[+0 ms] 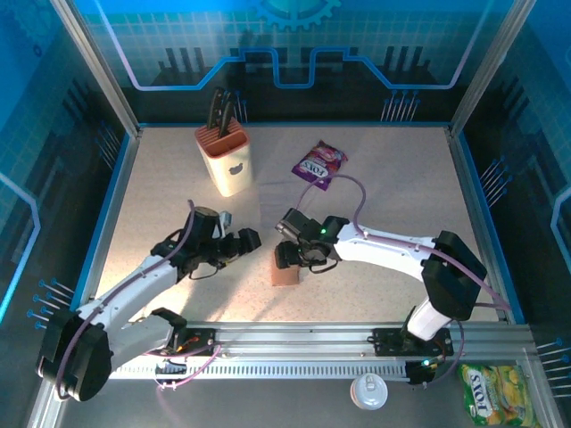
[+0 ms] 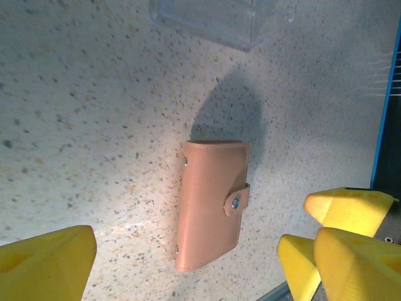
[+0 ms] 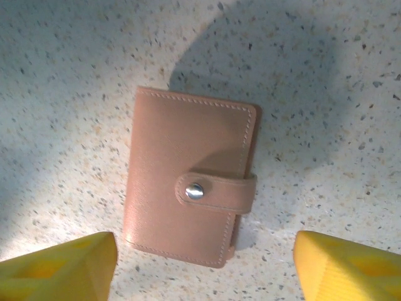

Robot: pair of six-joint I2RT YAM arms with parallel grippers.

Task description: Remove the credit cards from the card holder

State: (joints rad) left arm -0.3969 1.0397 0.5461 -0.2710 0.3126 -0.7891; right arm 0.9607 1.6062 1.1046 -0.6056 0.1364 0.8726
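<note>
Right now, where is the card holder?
The card holder lies closed on the table's near middle in the top view, under the right gripper, with the left gripper just to its left.

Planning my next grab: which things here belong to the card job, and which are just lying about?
Job: card holder, strap snapped shut.
Lying about: knife block, purple snack packet, clear tray, yellow snack packet, white lid.

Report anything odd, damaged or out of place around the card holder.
Nothing stands out. The card holder lies flat on the table, closed, its strap snapped shut, with no visible tear or spill.
</note>
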